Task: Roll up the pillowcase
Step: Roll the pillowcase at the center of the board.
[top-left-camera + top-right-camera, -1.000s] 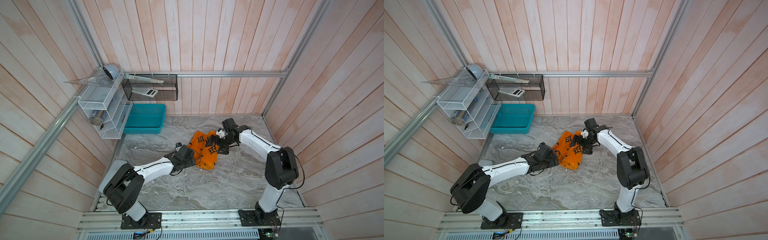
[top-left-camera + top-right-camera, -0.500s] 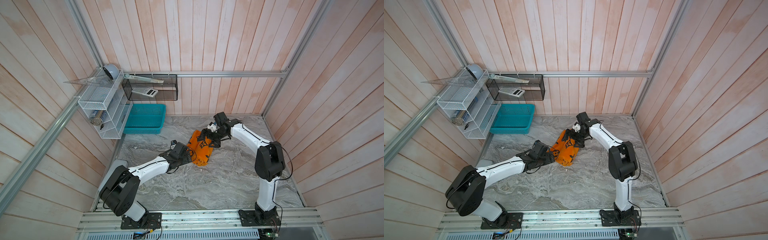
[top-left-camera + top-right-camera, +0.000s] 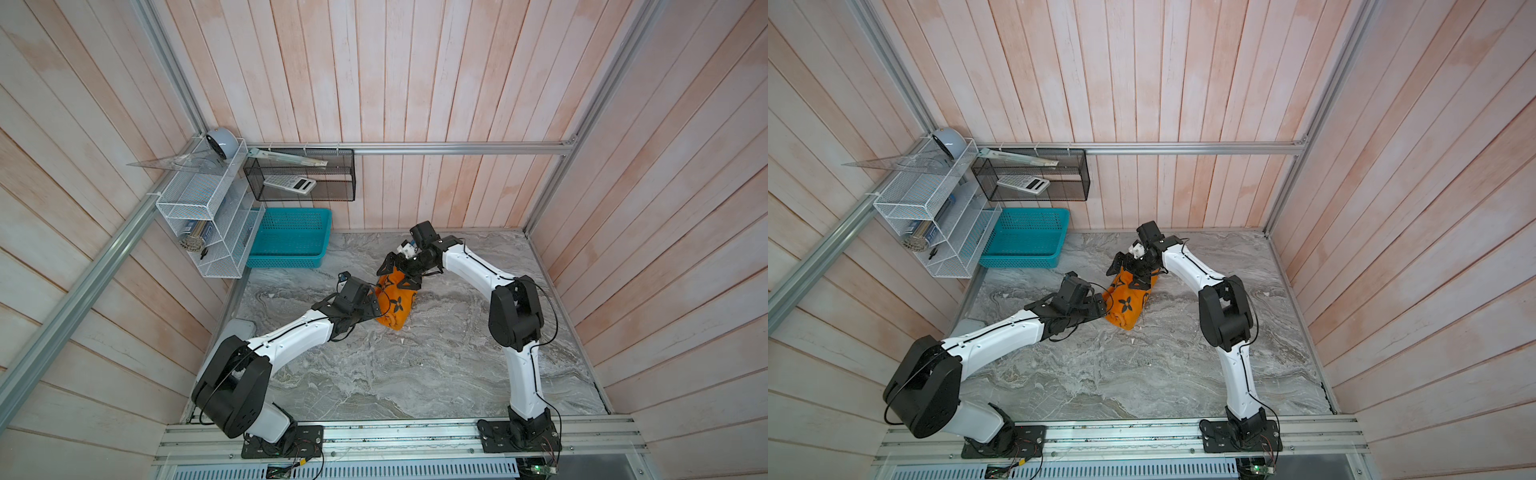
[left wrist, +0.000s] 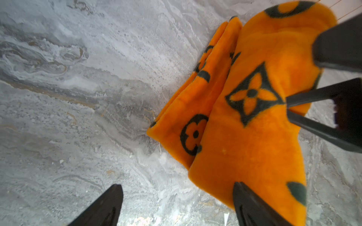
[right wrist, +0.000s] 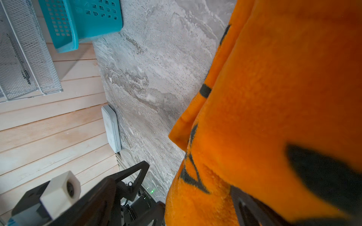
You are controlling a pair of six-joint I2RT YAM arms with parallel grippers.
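Your left claw (image 3: 371, 309) stood wide open and gripped nothing. In the left wrist view one of its fingers (image 4: 252, 205) overlapped the hem of the cloth, while the opposite one hung over bare stone. Your right claw (image 3: 400, 275) was spread just as wide and clamped nothing either, though it touched the cloth's far end.

The bright orange plush pillowcase (image 3: 395, 303), printed with black flowers, lay toward the back middle of the grey marbled surface (image 3: 415, 374). It was gathered into a thick bundle, with a flatter folded layer poking out along the side that faced your left claw. Its long axis ran from the far end, under the right claw, back toward the robot's base. The bundle therefore lay broadside to the left claw and just beside it, and you had one claw at the flank and one at the end.

Your left arm reached low and nearly level. Your right arm stood with its elbow high, forearm angled rearward and wrist bent down. I judged the roll unfinished.
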